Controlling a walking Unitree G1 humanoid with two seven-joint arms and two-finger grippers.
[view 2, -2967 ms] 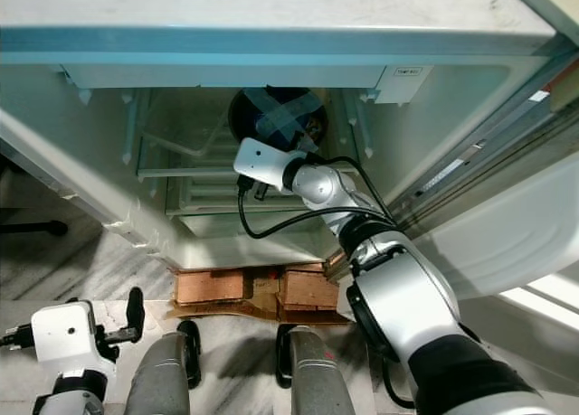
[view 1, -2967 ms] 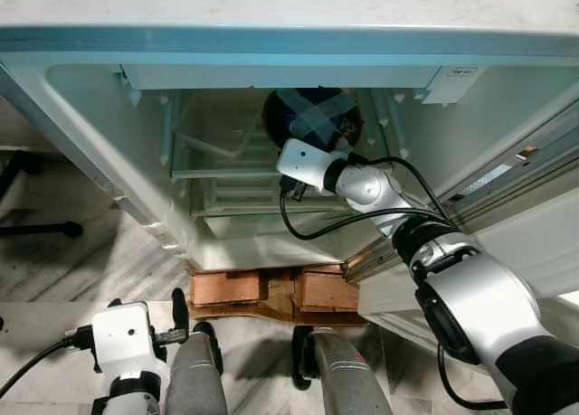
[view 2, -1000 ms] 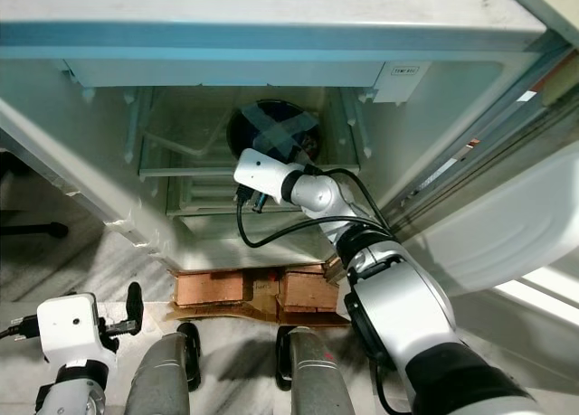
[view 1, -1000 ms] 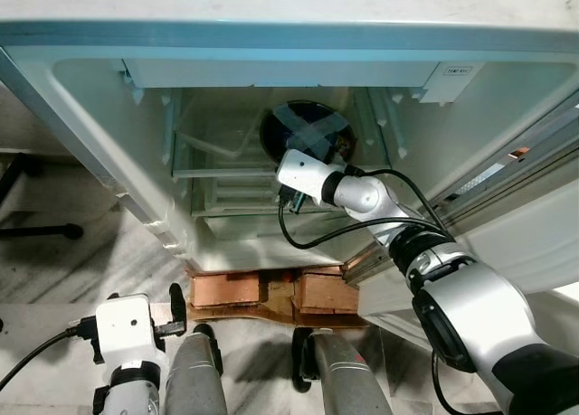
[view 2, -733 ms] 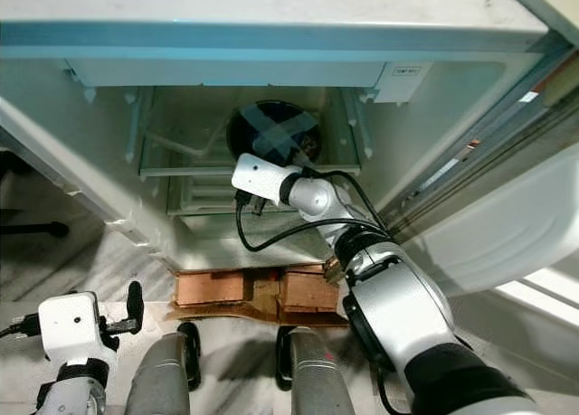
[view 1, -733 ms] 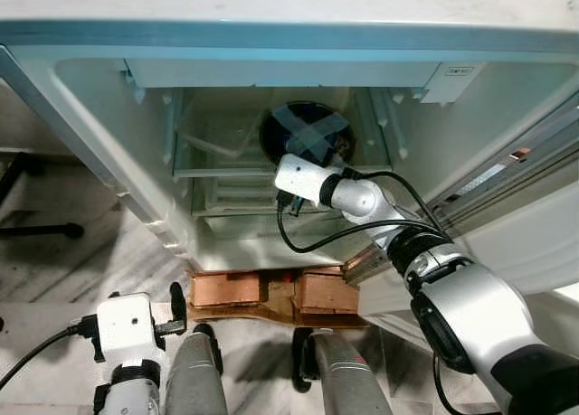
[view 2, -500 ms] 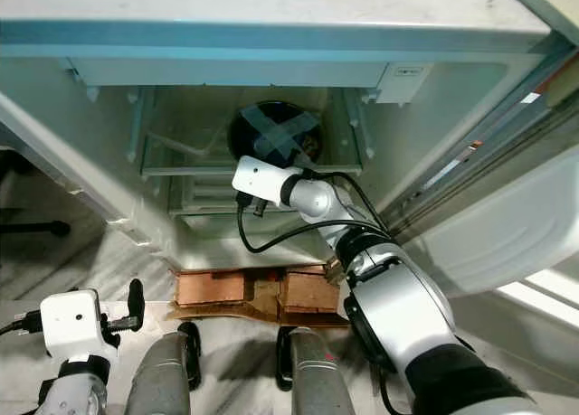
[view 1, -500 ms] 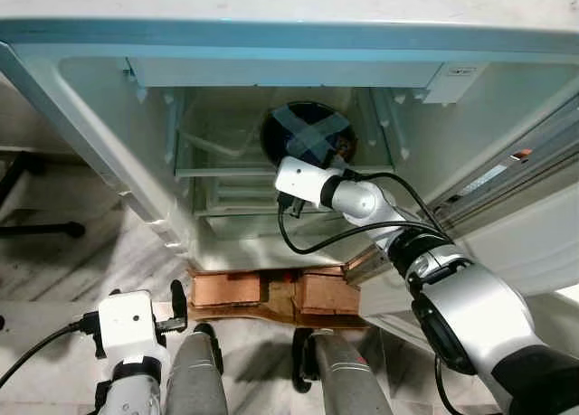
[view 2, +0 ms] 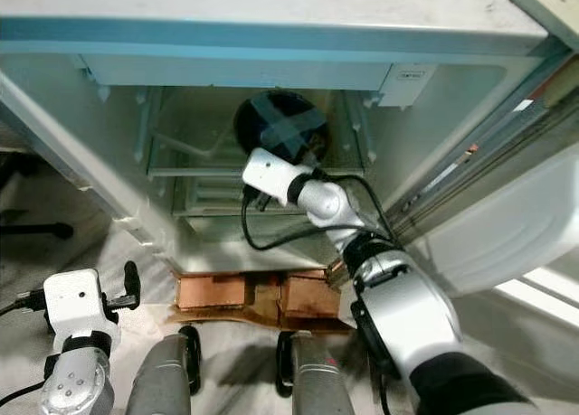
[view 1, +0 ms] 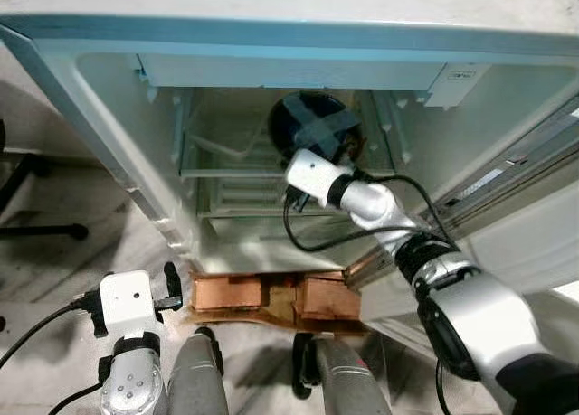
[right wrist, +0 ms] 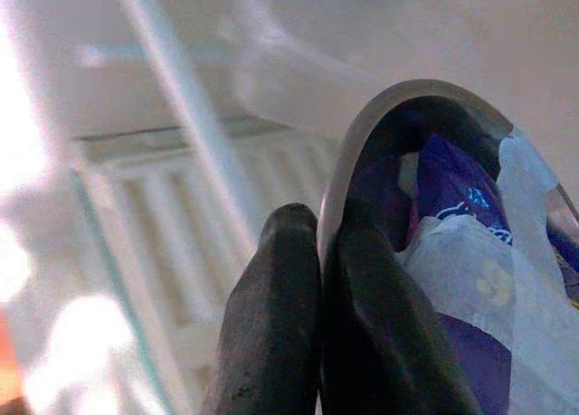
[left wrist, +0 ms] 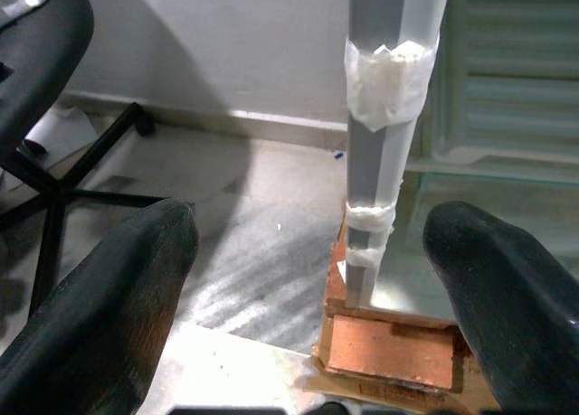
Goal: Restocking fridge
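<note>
An open fridge (view 1: 271, 80) stands before me, its glass shelf (view 1: 226, 173) in the middle. A dark round bowl (view 1: 312, 126), covered with crossed strips of tape, is held inside the fridge above the glass shelf. My right gripper (right wrist: 321, 252) is shut on the bowl's rim (right wrist: 380, 117), one finger on each side of it. Purple packaging (right wrist: 452, 207) shows under the tape. My left gripper (left wrist: 308, 252) hangs low by my left leg, open, with nothing between its fingers (left wrist: 99, 288).
The fridge rests on wooden blocks (view 1: 271, 297) on the marble floor. Its open door (view 2: 516, 225) swings out to the right. A black office-chair base (left wrist: 54, 189) stands to the left. A taped fridge edge post (left wrist: 384, 117) is in front of the left gripper.
The right arm has moved the bowl a little. The camera has shifted slightly. The left arm has stayed low.
</note>
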